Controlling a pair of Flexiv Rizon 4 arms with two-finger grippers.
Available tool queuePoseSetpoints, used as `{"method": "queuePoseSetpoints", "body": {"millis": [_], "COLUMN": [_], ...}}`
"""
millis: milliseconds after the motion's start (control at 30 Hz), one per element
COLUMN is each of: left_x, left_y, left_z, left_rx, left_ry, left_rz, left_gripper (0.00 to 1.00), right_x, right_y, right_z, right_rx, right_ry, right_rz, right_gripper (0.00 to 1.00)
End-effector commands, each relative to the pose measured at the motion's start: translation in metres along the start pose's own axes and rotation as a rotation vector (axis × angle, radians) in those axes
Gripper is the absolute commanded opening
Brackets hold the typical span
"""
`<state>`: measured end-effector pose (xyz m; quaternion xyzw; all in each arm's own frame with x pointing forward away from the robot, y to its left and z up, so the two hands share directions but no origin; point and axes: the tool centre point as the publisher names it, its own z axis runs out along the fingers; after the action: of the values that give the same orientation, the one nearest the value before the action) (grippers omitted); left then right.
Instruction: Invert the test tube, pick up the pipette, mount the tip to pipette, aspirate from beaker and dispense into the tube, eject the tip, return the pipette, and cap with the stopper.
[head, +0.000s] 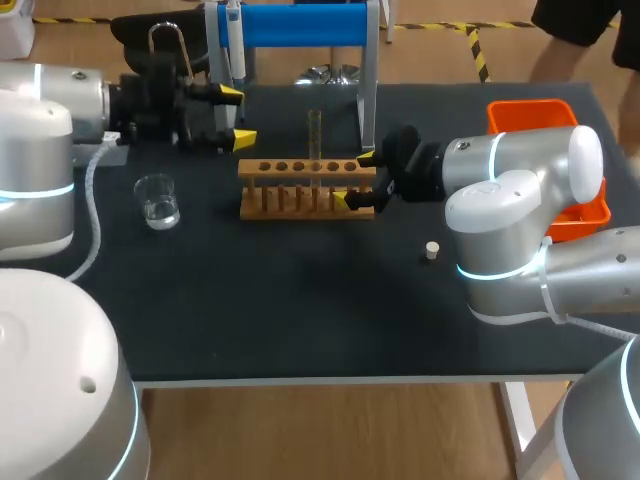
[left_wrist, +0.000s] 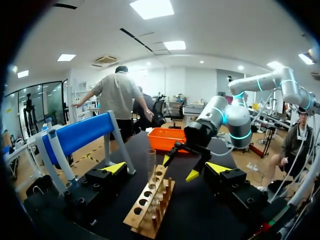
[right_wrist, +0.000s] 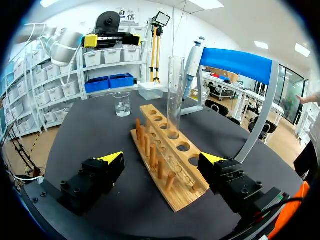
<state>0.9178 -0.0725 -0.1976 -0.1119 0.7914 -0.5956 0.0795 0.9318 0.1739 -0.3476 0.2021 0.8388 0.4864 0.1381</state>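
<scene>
Test tube (head: 314, 135) stands upright in the wooden rack (head: 300, 190) at mid-table, pipette step apparently next.
My right gripper (head: 355, 179) hangs open at the rack's end, and my left gripper (head: 238, 116) is open too. The tube looks mouth-up, so I judge one arm must now grasp the hanging pipette (head: 233, 40). Beaker (head: 158, 200) and stopper (head: 432, 250) sit on the black table (head: 300, 310).

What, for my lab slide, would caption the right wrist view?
Open right end effector flanking the end of the wooden rack; an upright test tube stands in it, a beaker beyond.
</scene>
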Motion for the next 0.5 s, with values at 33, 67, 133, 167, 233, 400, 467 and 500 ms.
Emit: {"method": "queuePoseSetpoints", "body": {"millis": [33, 67, 133, 167, 233, 400, 467, 500], "left_x": [0.003, 0.003, 0.003, 0.003, 0.003, 0.001, -0.007, -0.011], "left_y": [-0.001, -0.001, -0.001, -0.001, -0.001, 0.001, 0.006, 0.008], "left_z": [0.001, 0.001, 0.001, 0.001, 0.001, -0.006, -0.026, -0.038], "left_rx": [-0.001, -0.001, -0.001, -0.001, -0.001, -0.008, -0.033, -0.042], "left_ry": [-0.012, -0.012, -0.012, -0.012, -0.012, -0.043, -0.1, -0.135], "left_rz": [-0.001, -0.001, -0.001, -0.001, -0.001, 0.004, -0.008, -0.012], "left_gripper": [1.0, 1.0, 1.0, 1.0, 1.0, 1.0, 1.0, 1.0], "right_x": [0.0, 0.0, 0.0, 0.0, 0.0, 0.0, 0.0, 0.0], "right_y": [0.0, 0.0, 0.0, 0.0, 0.0, 0.0, 0.0, 0.0], "right_z": [0.0, 0.0, 0.0, 0.0, 0.0, 0.0, 0.0, 0.0], "right_rx": [0.0, 0.0, 0.0, 0.0, 0.0, 0.0, 0.0, 0.0], "right_ry": [-0.001, -0.001, -0.001, -0.001, -0.001, -0.001, -0.001, -0.001], "right_rz": [0.0, 0.0, 0.0, 0.0, 0.0, 0.0, 0.0, 0.0], "right_gripper": [1.0, 1.0, 1.0, 1.0, 1.0, 1.0, 1.0, 1.0]}}
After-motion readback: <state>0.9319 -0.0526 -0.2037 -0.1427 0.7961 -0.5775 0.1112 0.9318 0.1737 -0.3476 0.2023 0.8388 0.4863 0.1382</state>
